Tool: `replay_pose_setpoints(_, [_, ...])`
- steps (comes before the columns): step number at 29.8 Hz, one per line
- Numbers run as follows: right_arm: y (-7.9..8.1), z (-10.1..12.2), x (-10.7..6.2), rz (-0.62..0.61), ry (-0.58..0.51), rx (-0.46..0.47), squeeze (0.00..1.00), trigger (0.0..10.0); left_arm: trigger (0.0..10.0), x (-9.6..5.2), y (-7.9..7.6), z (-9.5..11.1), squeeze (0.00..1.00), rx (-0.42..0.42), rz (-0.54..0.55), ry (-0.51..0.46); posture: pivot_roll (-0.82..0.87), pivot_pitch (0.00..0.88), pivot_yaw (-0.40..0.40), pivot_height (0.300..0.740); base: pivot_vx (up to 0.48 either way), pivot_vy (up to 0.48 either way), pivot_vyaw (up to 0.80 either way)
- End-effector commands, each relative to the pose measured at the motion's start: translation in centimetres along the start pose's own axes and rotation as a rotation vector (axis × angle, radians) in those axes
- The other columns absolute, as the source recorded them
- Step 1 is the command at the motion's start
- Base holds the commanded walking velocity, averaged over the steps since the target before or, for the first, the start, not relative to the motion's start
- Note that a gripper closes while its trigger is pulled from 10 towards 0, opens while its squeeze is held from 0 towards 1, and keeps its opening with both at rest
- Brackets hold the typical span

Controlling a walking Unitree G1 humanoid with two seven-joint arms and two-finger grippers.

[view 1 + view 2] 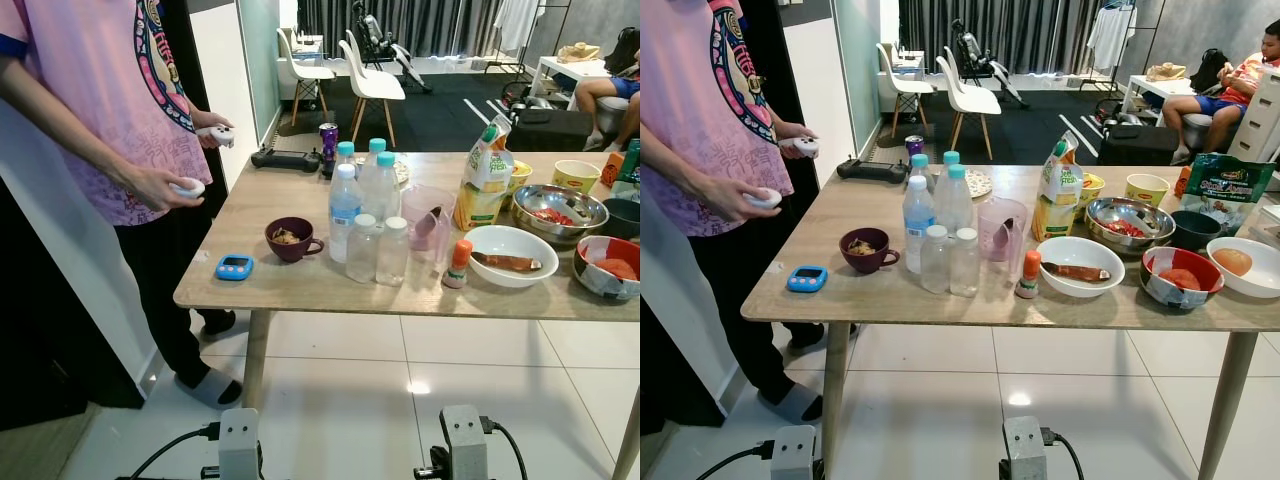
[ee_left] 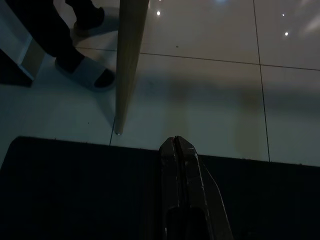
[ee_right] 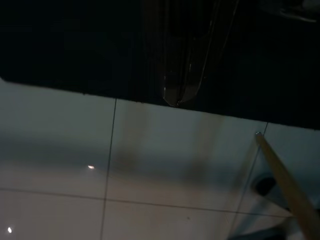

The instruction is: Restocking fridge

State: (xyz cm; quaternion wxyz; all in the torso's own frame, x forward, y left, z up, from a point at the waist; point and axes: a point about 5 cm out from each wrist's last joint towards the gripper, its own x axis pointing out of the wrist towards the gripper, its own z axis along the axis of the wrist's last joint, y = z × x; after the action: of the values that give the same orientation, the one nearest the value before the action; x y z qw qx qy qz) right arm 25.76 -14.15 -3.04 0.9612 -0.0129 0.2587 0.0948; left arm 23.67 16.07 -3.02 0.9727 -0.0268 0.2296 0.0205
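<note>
On the wooden table [image 1: 270, 195] stands a cluster of water bottles: four tall ones, three with blue caps [image 1: 345, 205] and one with a whitish cap, and two short ones with white caps [image 1: 378, 250]. Around them are a purple can [image 1: 328, 140], a yellow-green juice carton [image 1: 485, 178], a pink jug [image 1: 428, 222], a small orange-capped bottle [image 1: 458, 264] and a maroon cup [image 1: 290, 240]. Both arms hang low before the table. My left gripper [image 2: 176, 140] is shut over a dark mat near a table leg. My right gripper [image 3: 174, 102] is shut above the tiled floor.
A person in a pink shirt [image 1: 95, 100] stands at the table's left end holding white controllers. A blue timer [image 1: 234, 267] lies near the front edge. Bowls of food [image 1: 512, 255] crowd the right side. White chairs [image 1: 372, 85] and a seated person [image 1: 1230, 85] are beyond.
</note>
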Motion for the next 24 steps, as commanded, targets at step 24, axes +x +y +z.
replay_pose_setpoints(24, [-2.0, -1.1, -1.5, 0.032, -0.038, -0.035, 0.00, 10.0, 10.0, -2.7, 3.3, -2.0, 0.00, -0.022, 0.102, -0.034, 0.04, 0.065, 0.011, 0.740, 0.000, 0.000, 0.00])
